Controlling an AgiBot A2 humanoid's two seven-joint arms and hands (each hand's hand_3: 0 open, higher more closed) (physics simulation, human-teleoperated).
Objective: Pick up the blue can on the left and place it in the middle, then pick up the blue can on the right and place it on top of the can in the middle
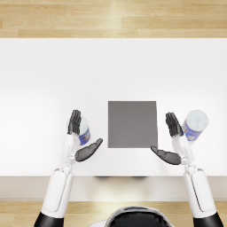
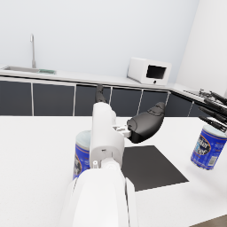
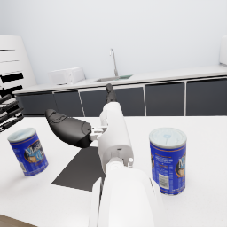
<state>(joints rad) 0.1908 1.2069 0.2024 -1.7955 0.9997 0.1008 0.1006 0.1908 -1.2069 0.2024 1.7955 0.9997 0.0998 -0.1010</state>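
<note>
Two blue cans with pale lids stand upright on the white table (image 1: 44, 80). The left can (image 1: 84, 134) (image 2: 81, 155) sits just left of a dark grey square mat (image 1: 132, 124), partly hidden under my left hand (image 1: 74, 127) (image 2: 142, 126). That hand hovers open over it, with the fingers above the can's outer side and the thumb spread toward the mat. The right can (image 1: 195, 124) (image 3: 167, 160) stands to the right of the mat. My right hand (image 1: 174, 128) (image 3: 70, 129) is open just inside that can, apart from it, thumb pointing toward the mat.
The mat lies bare in the middle between the two hands. The table's front edge (image 1: 113, 177) runs just behind my wrists. In the wrist views, a counter with dark cabinets, a sink tap (image 2: 32, 49) and a white microwave (image 2: 149, 71) stands far behind.
</note>
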